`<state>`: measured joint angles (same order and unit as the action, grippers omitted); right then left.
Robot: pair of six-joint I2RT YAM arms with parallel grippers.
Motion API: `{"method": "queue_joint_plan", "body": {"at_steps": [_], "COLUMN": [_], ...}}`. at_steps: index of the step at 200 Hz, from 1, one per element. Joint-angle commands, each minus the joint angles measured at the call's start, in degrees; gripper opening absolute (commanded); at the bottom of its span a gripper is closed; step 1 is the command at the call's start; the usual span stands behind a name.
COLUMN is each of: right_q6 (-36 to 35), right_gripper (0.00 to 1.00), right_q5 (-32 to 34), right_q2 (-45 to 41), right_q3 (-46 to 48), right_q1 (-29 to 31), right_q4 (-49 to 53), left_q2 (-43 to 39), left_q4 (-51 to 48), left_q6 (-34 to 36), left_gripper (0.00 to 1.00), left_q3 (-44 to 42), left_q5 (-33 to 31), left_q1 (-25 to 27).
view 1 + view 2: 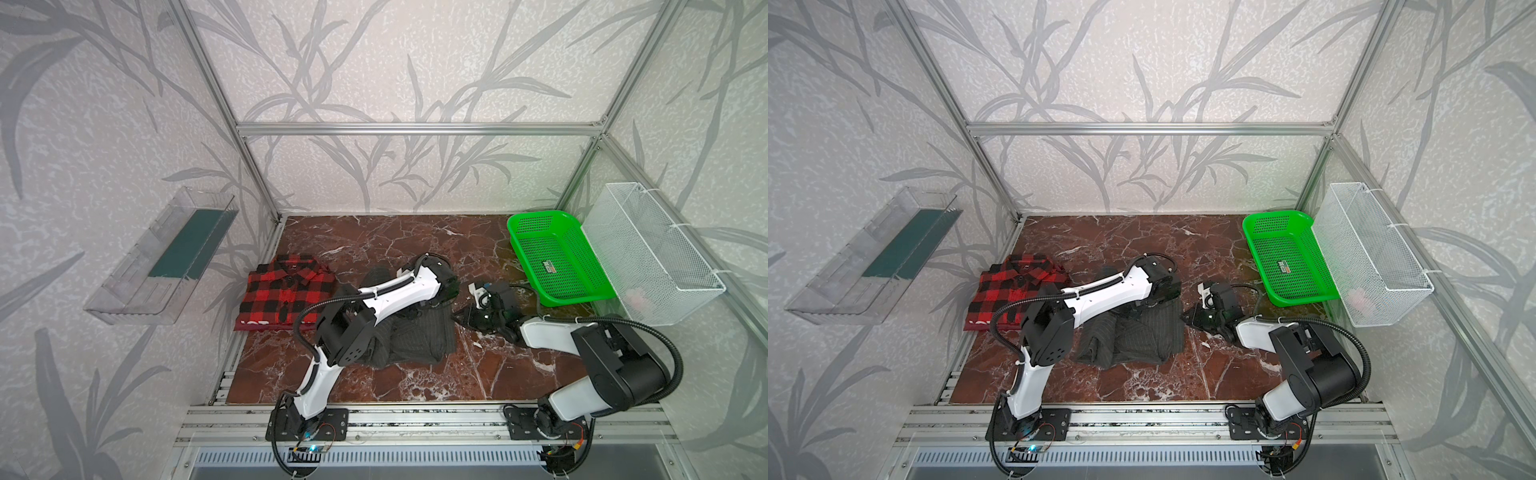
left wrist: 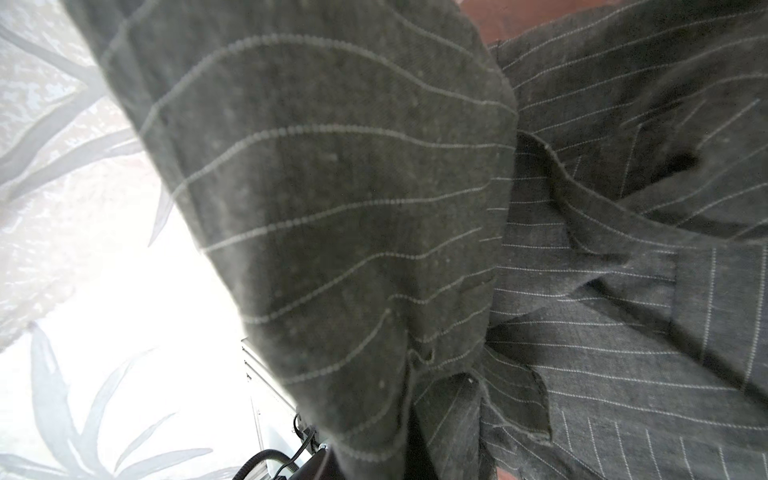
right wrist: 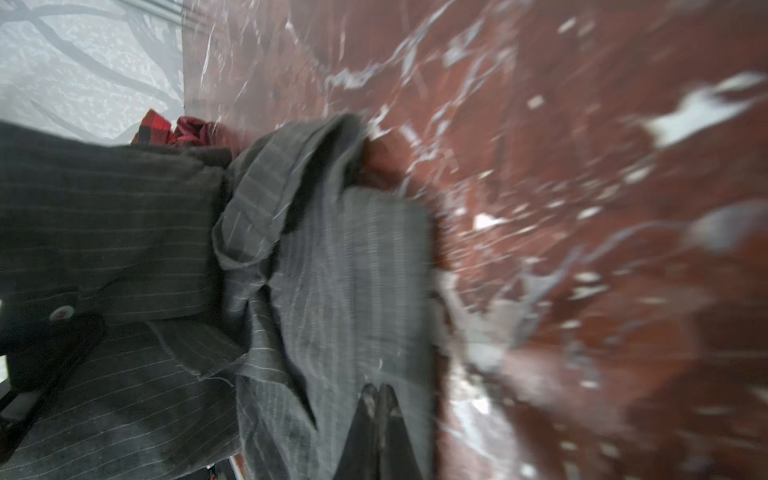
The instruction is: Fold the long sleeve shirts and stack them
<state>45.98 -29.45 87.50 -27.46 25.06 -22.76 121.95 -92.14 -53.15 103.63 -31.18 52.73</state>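
The charcoal shirt [image 1: 415,336] lies crumpled mid-counter [image 1: 478,374]. The left gripper [image 1: 426,307] is clenched on a raised fold at its far edge. The right gripper [image 3: 378,401], clenched and empty, is at its right edge. The folded plaid shirt [image 1: 282,291] lies just left of it.

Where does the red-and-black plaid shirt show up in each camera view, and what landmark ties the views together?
In a top view: the plaid shirt lies at the table's left edge.
In a top view: the plaid shirt is at the same left edge, beside the left arm.
Left wrist: not in it.
Right wrist: a small red patch peeks out past dark cloth.
Shared landmark: the charcoal pinstripe shirt, seen in all four.
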Motion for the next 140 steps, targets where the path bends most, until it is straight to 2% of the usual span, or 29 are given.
{"method": "queue_joint_plan", "body": {"at_steps": [1,34,83,140], "right_q6": [4.21,7.77,12.10,11.18], "right_gripper": [0.00,0.00,0.00,0.00], "right_q5": [1.88,6.51,7.49,12.46], "right_q2": [1.36,4.60,14.70,14.35], "right_q3": [0.41,0.45,0.74,2.11], "right_q1": [3.52,6.93,9.09,10.26], "right_q4": [-6.32,-10.83,-21.50,-18.92], "left_q2": [2.29,3.80,4.91,8.80], "left_q4": [-10.78,-10.78,-10.74,-10.70], "left_q6": [-0.72,-0.48,0.28,1.53], "left_gripper": [0.00,0.00,0.00,0.00], "left_q3": [2.46,3.84,6.76,12.16], "left_q5": [-0.76,0.28,1.80,4.16], "left_q1": [1.01,1.52,1.89,2.82]}}
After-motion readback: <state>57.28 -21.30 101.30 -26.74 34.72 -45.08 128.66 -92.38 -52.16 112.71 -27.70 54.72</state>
